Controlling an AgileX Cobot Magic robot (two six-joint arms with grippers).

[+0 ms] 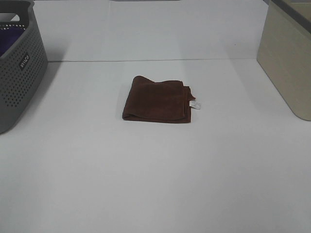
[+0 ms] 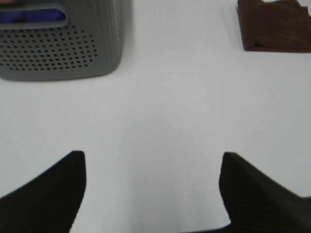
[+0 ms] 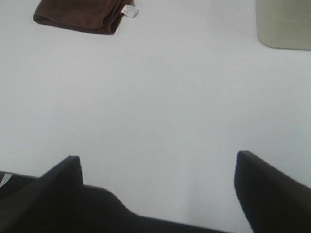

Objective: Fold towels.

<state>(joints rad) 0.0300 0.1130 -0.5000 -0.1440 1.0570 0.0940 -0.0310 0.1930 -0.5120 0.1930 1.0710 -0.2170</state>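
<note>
The folded reddish-brown towel (image 1: 158,99) is seen mid-bench (image 1: 155,184), its white tag (image 1: 195,104) on the right-hand edge. Both sets of jaws, spread apart and empty, are held well short of it, neither clearly nearer.

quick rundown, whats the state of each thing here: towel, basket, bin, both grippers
towel: folded into a small stack, flat on the table, white tag sticking out at one edge
basket: upright, purple fabric inside
bin: upright, contents not visible
left gripper: open, empty, apart from the towel
right gripper: open, empty, apart from the towel
</note>
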